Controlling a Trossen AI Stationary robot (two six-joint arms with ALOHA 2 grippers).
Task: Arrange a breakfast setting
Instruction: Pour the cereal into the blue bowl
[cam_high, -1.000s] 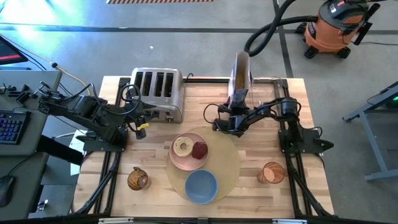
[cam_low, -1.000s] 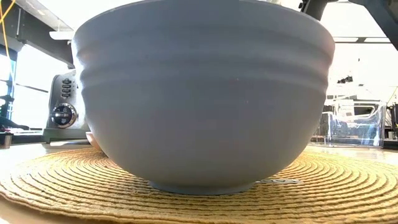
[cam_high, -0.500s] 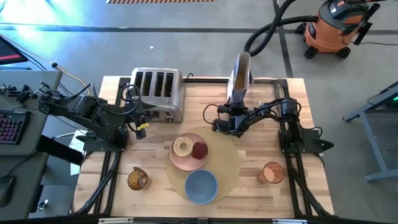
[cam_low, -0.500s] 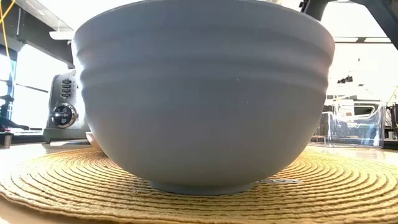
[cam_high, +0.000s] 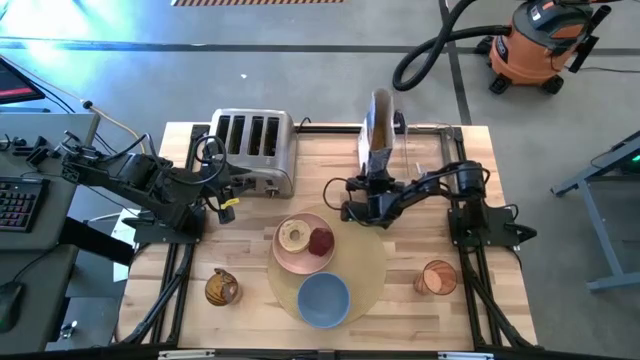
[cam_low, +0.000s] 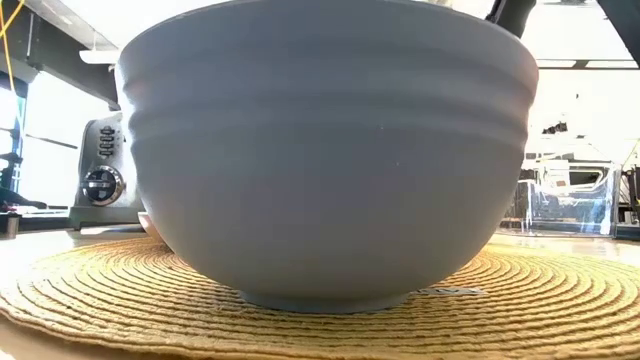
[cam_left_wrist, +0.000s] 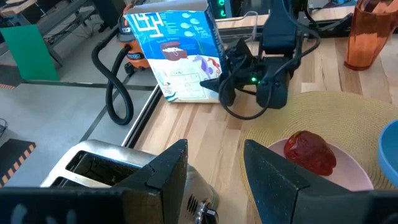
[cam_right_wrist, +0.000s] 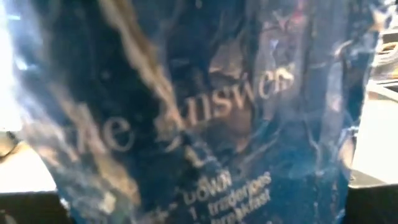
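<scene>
A tan bagel (cam_high: 294, 236) and glossy red fruit (cam_high: 321, 242) share the pink plate (cam_high: 303, 259); both grippers' jaws spread.

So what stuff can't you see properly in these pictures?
- Low view: the blue bowl fills the picture and hides most of the plate.
- Right wrist view: the cereal box sits so close that it blocks the table.
- High view: whether the right pincer has closed on the box is too small to tell.
- The spoon shows nowhere.
</scene>
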